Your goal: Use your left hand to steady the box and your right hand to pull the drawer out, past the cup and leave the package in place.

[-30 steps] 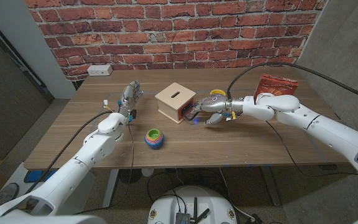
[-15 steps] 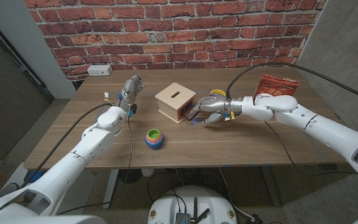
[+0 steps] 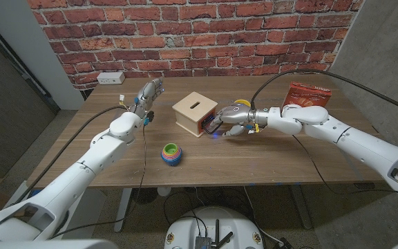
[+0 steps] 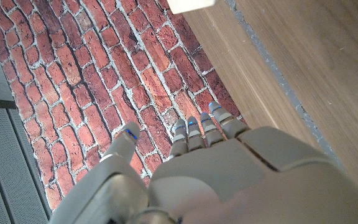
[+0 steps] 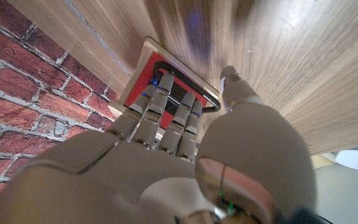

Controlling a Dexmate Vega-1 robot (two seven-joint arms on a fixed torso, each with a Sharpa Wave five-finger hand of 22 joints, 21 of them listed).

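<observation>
The wooden box (image 3: pixel 195 114) with a slot in its top stands near the middle of the desk (image 3: pixel 275 162) and serves as the landmark. Far to the left of it, at the desk's back edge by the brick wall (image 3: pixel 185 34), lies a white power strip (image 3: pixel 110 78). Nearer, still left of the box and well apart from it, the left hand (image 3: pixel 146 97) hangs above the desk, its fingers (image 4: pixel 194 134) held straight and close together, holding nothing; in the left wrist view they point toward the wall. In front of the box and a little left sits the cup (image 3: pixel 171 153), a stack of coloured rings, apart from both hands. On the box's right face is the red drawer (image 5: pixel 166 87) front with a black handle (image 5: pixel 191 99). The right hand (image 3: pixel 228 124) is at that face, its fingers (image 5: pixel 166 115) curled onto the handle, though whether they fully hook it is hard to make out. A yellow object (image 3: pixel 241 104) behind the hand is mostly hidden. Further right stands the red package (image 3: pixel 307 95), its lower part cut off by the right arm.
</observation>
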